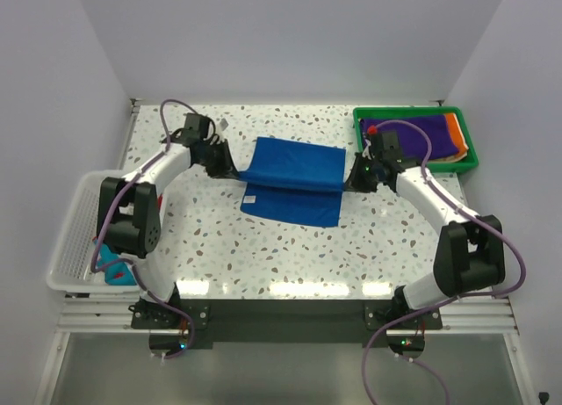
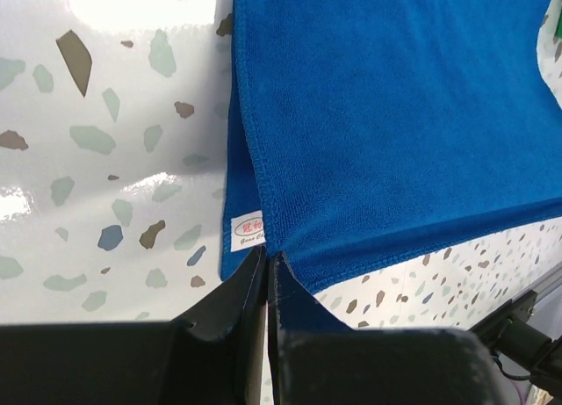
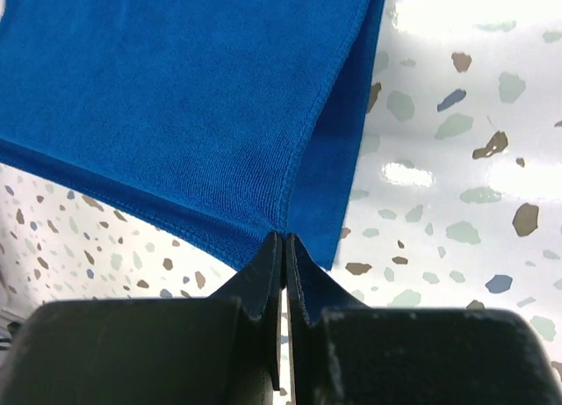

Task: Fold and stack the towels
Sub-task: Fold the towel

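Note:
A bright blue towel (image 1: pixel 294 178) hangs stretched between both grippers over the middle of the speckled table, its lower part lying on the surface. My left gripper (image 1: pixel 230 171) is shut on its left corner, seen in the left wrist view (image 2: pixel 266 254) with the blue towel (image 2: pixel 386 124) and its white label (image 2: pixel 246 232). My right gripper (image 1: pixel 351 178) is shut on the right corner, seen in the right wrist view (image 3: pixel 284 238) with the towel (image 3: pixel 176 97). A dark purple towel (image 1: pixel 421 137) and an orange one (image 1: pixel 454 134) lie in the green tray (image 1: pixel 470 163).
A white mesh basket (image 1: pixel 70 238) stands at the left table edge with teal and red cloth (image 1: pixel 112 269) in it. The green tray sits at the back right corner. Walls close in at the back and both sides.

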Available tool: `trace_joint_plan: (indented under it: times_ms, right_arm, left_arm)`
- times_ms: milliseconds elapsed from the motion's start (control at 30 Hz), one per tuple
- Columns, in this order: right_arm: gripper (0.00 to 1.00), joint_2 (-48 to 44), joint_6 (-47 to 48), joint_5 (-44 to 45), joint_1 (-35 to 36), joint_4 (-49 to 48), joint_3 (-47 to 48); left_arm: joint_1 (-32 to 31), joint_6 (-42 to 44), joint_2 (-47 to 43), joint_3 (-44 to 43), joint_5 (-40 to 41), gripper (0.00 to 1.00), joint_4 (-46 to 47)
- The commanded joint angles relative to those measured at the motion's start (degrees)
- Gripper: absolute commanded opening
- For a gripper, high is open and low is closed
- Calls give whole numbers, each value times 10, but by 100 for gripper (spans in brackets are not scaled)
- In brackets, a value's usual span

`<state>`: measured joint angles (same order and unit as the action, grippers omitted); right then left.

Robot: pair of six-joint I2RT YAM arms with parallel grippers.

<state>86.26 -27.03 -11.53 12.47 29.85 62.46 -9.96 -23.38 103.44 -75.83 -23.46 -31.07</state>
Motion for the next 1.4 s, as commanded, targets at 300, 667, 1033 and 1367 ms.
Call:
trace_joint_plan:
  times_ms: [300, 667, 1033, 1367]
  right_arm:
    - [0, 6, -11, 32, -6, -61, -116]
    - [0, 51, -10, 41, -3, -100, -157]
    - [0, 23, 0, 48, -2, -62, -119]
    - [0, -20, 9, 42, -2, 0, -77]
  left_arm:
    - [-20, 21, -34, 102, 97, 8, 63]
    - [-32, 18, -26, 146, 127, 9, 75]
    - [-37, 13, -48, 122, 138, 9, 47]
    - [-37, 16, -75, 96, 138, 10, 8]
